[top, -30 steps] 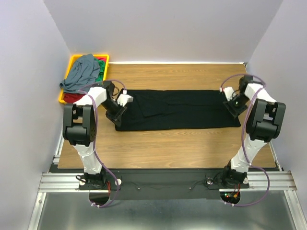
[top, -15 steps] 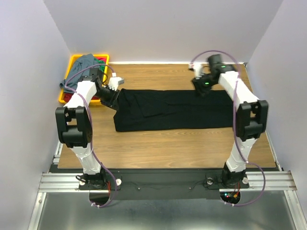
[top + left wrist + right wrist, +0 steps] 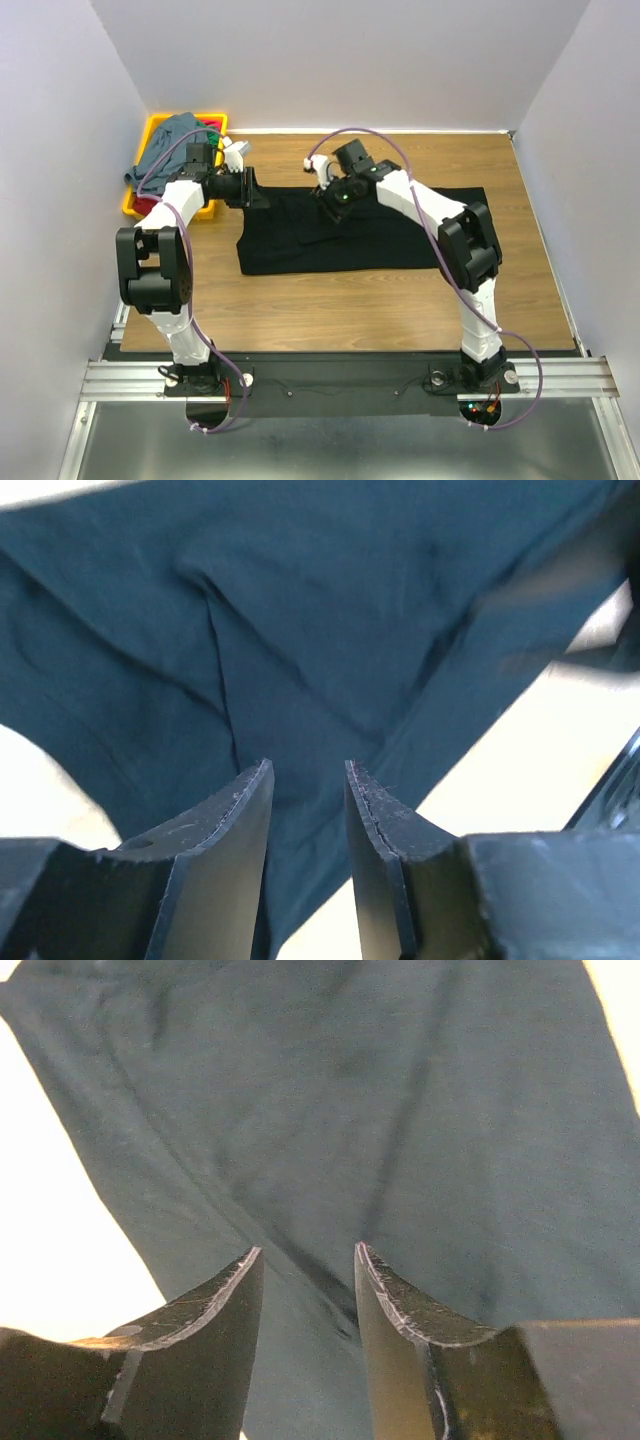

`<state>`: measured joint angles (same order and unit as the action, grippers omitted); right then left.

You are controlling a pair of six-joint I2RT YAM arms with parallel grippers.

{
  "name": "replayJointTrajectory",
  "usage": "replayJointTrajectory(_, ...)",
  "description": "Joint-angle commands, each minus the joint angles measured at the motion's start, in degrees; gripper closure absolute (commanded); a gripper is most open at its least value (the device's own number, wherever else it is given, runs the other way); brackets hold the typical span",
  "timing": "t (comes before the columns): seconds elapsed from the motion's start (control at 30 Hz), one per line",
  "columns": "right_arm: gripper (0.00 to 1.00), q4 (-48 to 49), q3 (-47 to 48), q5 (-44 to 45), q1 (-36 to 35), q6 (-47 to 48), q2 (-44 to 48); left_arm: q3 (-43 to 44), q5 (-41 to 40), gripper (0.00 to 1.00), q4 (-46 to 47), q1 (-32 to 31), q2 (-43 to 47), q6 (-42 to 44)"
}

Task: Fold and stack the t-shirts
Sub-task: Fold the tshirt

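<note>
The large black t-shirt (image 3: 400,235) lies spread flat across the middle of the wooden table. My left gripper (image 3: 250,187) is at its far left corner. In the left wrist view the left gripper (image 3: 308,765) has its jaws apart just above the black t-shirt (image 3: 300,600). My right arm reaches across to the left, and my right gripper (image 3: 328,198) is over the shirt's far edge left of centre. In the right wrist view the right gripper (image 3: 308,1248) is open over a fold line in the black t-shirt (image 3: 400,1090). The grey-blue t-shirt (image 3: 170,150), green t-shirt (image 3: 213,137) and red t-shirt (image 3: 150,203) are piled in the tray.
The yellow tray (image 3: 155,125) stands at the far left corner of the table, close to my left arm. The grey-blue shirt hangs over its left rim. Walls close in on the left, back and right. Bare wood (image 3: 350,300) lies in front of the black shirt.
My right gripper has swept from the shirt's right end along the far edge to left of centre. My left gripper has moved from the near left edge up to the far left corner.
</note>
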<state>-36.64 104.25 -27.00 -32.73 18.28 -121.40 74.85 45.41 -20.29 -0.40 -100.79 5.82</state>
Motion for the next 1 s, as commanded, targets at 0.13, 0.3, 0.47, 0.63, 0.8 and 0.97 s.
replayJointTrajectory(0.13,0.49,14.57,-9.14,3.62,-6.99,6.06,2.66,4.87,-7.6,0.52,8.61,-0.12,-3.18,-14.87)
replayJointTrajectory(0.3,0.48,17.48,-10.38,5.99,-8.84,8.08,0.82,6.8,-10.34,0.52,8.08,-0.12,-5.99,-18.3)
replayJointTrajectory(0.47,0.47,18.97,-9.24,7.66,-10.16,8.78,-0.85,8.2,-9.99,0.52,8.43,-0.12,-7.75,-19.71)
replayJointTrajectory(0.63,0.46,19.86,-9.06,9.77,-11.12,10.19,-2.34,8.73,-9.99,0.52,8.87,-0.12,-8.45,-19.71)
replayJointTrajectory(0.8,0.44,19.86,-9.5,10.13,-11.3,11.34,-3.22,9.44,-9.99,0.5,9.66,-0.21,-8.98,-20.59)
replayJointTrajectory(0.97,0.63,19.86,-9.41,10.3,-11.3,11.34,-3.14,10.58,-10.16,0.5,10.36,-0.65,-10.47,-21.56)
